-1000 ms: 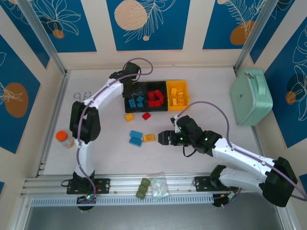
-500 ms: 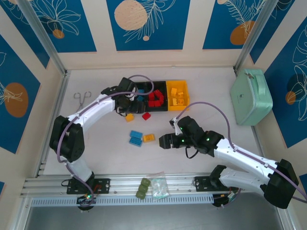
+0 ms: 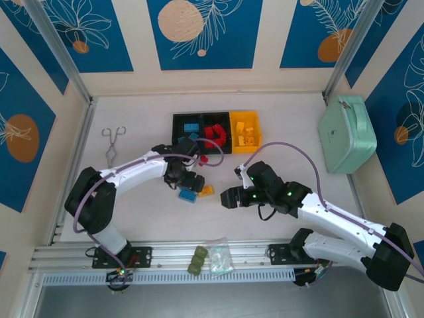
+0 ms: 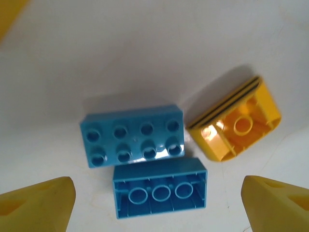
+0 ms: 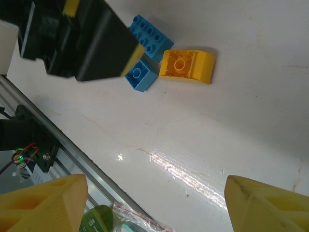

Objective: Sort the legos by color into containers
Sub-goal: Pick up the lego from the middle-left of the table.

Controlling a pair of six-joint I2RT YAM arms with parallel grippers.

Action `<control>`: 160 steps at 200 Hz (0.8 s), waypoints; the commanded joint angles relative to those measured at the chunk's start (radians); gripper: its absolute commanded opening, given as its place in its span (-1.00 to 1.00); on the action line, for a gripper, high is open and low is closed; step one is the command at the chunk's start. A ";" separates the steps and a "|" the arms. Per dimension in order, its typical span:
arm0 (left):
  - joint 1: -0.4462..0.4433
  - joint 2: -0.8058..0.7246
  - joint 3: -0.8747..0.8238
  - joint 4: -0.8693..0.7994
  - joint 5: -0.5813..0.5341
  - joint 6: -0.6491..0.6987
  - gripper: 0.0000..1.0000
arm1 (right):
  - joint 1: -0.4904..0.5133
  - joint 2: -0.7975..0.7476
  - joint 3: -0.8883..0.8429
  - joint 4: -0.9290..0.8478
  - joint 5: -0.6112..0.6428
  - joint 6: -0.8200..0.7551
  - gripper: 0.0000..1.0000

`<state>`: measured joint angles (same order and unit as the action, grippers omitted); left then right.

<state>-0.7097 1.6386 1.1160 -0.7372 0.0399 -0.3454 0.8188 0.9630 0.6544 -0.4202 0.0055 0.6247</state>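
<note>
In the left wrist view my left gripper [image 4: 158,205] hangs open just above two blue legos lying side by side, one studs up [image 4: 133,135] and one hollow side up [image 4: 159,188]. A yellow lego [image 4: 235,125] lies on its side to their right. From above, the left gripper [image 3: 188,179] sits over the blue legos [image 3: 187,195], with the yellow lego [image 3: 207,190] beside them and a red lego [image 3: 203,159] nearer the containers [image 3: 214,118]. The two black bins hold blue and red legos, and the yellow bin [image 3: 254,120] holds yellow ones. My right gripper [image 3: 225,197] is open and empty, just right of the yellow lego.
A mint-green case [image 3: 346,132] stands at the right. Metal tongs [image 3: 112,142] lie at the left. An olive-green lumpy item [image 3: 197,260] and a clear plastic bag [image 3: 220,257] rest on the front rail. The left arm lies across the table's left half.
The left arm swung from the bins toward the near side, coming over the blue legos, and its jaws opened wider. The right gripper barely moved.
</note>
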 commanded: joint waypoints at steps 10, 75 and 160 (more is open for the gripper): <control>-0.031 -0.001 -0.040 0.008 -0.035 -0.049 0.79 | 0.002 -0.023 -0.015 -0.017 -0.028 -0.002 0.50; -0.054 0.061 -0.062 0.028 -0.028 -0.076 0.74 | 0.000 -0.018 -0.027 0.000 -0.026 0.007 0.50; -0.062 0.100 -0.069 0.026 -0.052 -0.081 0.41 | -0.001 -0.032 -0.052 0.011 -0.016 0.021 0.50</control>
<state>-0.7597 1.7363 1.0599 -0.6949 0.0124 -0.4194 0.8185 0.9558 0.6212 -0.4122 -0.0006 0.6338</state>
